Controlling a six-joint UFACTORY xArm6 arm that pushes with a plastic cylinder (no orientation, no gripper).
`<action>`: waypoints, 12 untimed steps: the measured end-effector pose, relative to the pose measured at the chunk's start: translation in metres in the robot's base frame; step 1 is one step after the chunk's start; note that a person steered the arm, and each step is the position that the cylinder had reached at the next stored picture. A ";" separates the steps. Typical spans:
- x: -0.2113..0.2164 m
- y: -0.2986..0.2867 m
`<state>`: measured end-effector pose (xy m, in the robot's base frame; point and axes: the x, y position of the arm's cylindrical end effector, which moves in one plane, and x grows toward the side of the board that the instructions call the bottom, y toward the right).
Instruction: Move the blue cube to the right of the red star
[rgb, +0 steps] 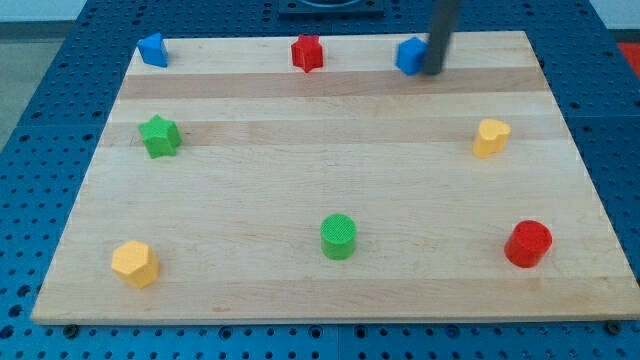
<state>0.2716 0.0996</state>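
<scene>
The blue cube (409, 55) sits near the view's top edge of the wooden board (330, 150), to the right of the red star (307, 53), with a gap of about a hand's width between them. My tip (431, 71) rests on the board right against the blue cube's right side, touching or nearly touching it. The dark rod rises from there out of the view's top.
A second blue block (152, 49) lies at the top left. A green star (159, 136) is at the left, a yellow hexagon block (134, 264) at bottom left, a green cylinder (338, 237) at bottom centre, a red cylinder (527, 244) at bottom right, a yellow block (490, 137) at right.
</scene>
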 end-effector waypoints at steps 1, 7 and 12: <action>-0.001 -0.067; -0.077 0.022; -0.021 -0.043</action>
<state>0.2510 0.0568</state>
